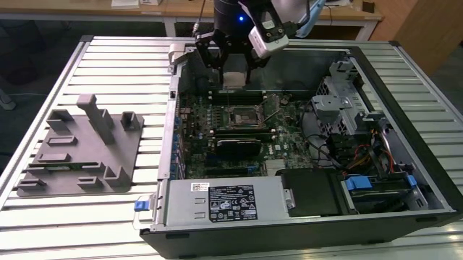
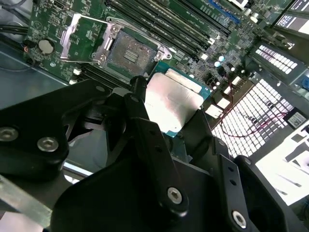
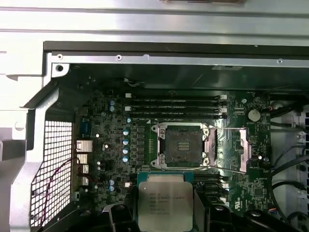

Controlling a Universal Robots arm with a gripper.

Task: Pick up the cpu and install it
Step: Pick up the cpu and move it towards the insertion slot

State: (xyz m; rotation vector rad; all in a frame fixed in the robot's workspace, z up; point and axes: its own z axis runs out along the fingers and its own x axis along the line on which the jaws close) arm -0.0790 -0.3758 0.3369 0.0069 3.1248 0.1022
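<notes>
My gripper (image 1: 233, 76) is shut on the cpu (image 1: 233, 79), a small square chip with a shiny silver top. It hangs above the back part of the open computer case (image 1: 405, 81). In both wrist views the cpu (image 2: 171, 99) (image 3: 165, 203) sits between black fingers (image 2: 145, 125), a little short of the socket. The empty socket (image 3: 183, 145) (image 2: 129, 52) (image 1: 242, 115) lies on the green motherboard, with its metal load plate (image 3: 243, 150) swung open to one side.
Memory slots (image 3: 176, 106) run along the socket's far side. A black card (image 1: 237, 145), cables (image 1: 361, 160) and a drive cage (image 1: 340, 103) fill the case. On the exterior view's left, a grey tray (image 1: 65, 187) with upright blocks rests on the slatted table (image 1: 43, 108).
</notes>
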